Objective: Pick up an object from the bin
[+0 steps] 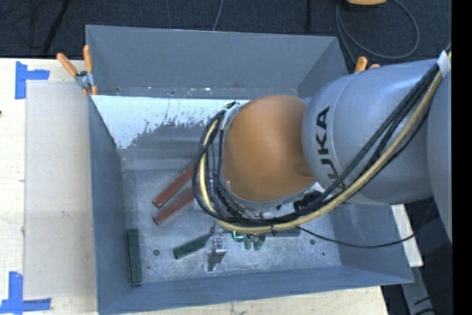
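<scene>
Arm (369, 136) low in bin (110, 181) from right; end effector (216, 254) beside dark green strip (189, 249), grip state indiscernible

1. Bin (214, 59): grey metal. The floor is speckled with dark flecks, and the back slope is whitish with dark scratch streaks.
2. Upper bar (175, 188) and lower bar (171, 211), up-left of the tool (216, 256): both plain reddish brown.
3. Long bar (133, 256), far left of the tool: very dark green.
4. Small strip (190, 248), just left of the tool: dark green.
5. Tool: silvery grey, with green specks just above it.
6. Cover (262, 147), above the tool: plain orange-brown.
7. Arm (383, 136): light grey with black KUKA lettering.
8. Cables (209, 188): black and pale yellow.
</scene>
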Tool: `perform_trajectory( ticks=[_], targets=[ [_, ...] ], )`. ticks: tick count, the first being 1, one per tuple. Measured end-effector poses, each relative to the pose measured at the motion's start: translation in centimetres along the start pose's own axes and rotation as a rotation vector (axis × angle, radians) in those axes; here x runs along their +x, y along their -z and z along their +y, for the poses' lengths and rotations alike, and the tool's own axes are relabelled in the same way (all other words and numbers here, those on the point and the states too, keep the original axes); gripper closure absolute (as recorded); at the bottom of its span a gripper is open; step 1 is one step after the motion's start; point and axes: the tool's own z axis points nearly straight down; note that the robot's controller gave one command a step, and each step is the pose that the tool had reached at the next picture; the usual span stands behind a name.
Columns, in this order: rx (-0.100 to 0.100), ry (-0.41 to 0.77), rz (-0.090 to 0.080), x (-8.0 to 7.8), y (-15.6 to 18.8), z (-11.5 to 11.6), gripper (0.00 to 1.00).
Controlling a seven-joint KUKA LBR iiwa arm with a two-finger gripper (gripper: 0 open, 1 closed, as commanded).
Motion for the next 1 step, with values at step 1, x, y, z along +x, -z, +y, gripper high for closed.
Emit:
perform_trajectory(
  ticks=[1],
  targets=[
    [-0.001, -0.003, -0.006, -0.18, 0.29, -0.07, 0.0]
  ],
)
